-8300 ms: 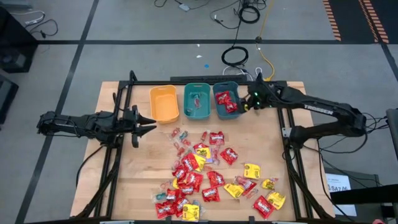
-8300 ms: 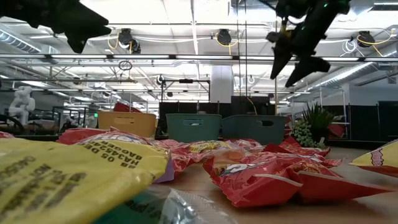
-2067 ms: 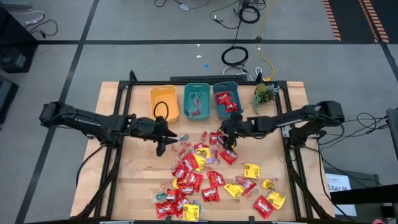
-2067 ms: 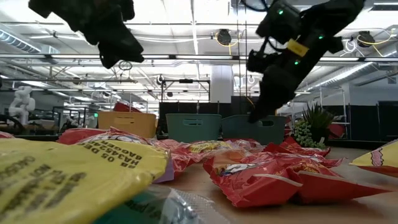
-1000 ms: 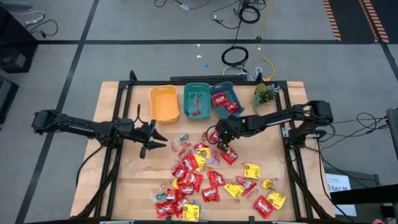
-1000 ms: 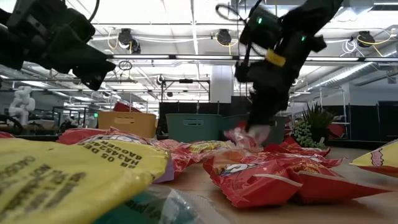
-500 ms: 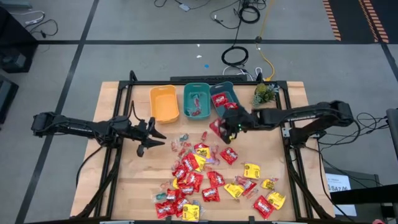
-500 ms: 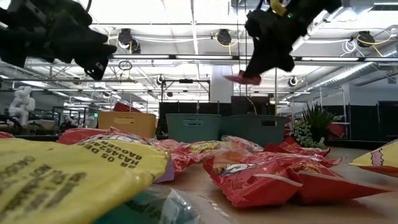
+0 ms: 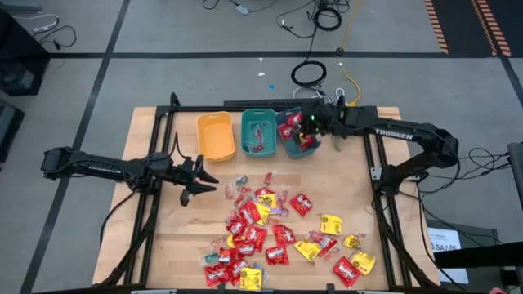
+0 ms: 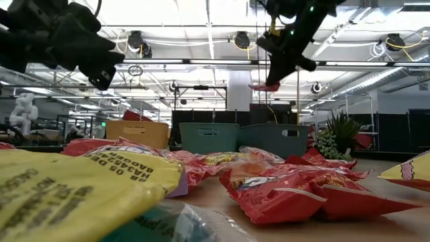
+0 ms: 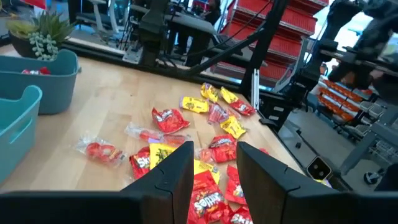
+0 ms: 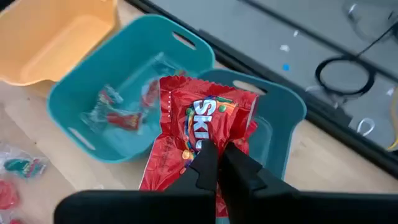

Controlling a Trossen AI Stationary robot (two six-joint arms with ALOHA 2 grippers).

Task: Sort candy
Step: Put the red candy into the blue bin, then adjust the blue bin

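Right gripper (image 12: 217, 163): you have it clamped on a red packet (image 12: 199, 124), fingers pinched tight on the wrapper's lower edge.
Red packet: it hangs in the air from the right gripper, right over the rightmost teal bin (image 9: 296, 132).
Under the right gripper: that teal bin already has red packets in it; the middle teal bin (image 9: 259, 131) just beside it holds a few clear-wrapped pieces (image 12: 121, 112).
Farther along the row: a yellow bin (image 9: 215, 135) sits past the middle one.
Left gripper (image 9: 203, 180): you have it parked over bare table, well apart from the right gripper, fingers parted and empty.
Candy pile (image 9: 274, 233): the rest lies loose on the table, near the left gripper's tips and well away from the right one: red, yellow and small clear-wrapped pieces.
Plant (image 9: 346, 122): close behind the right arm.
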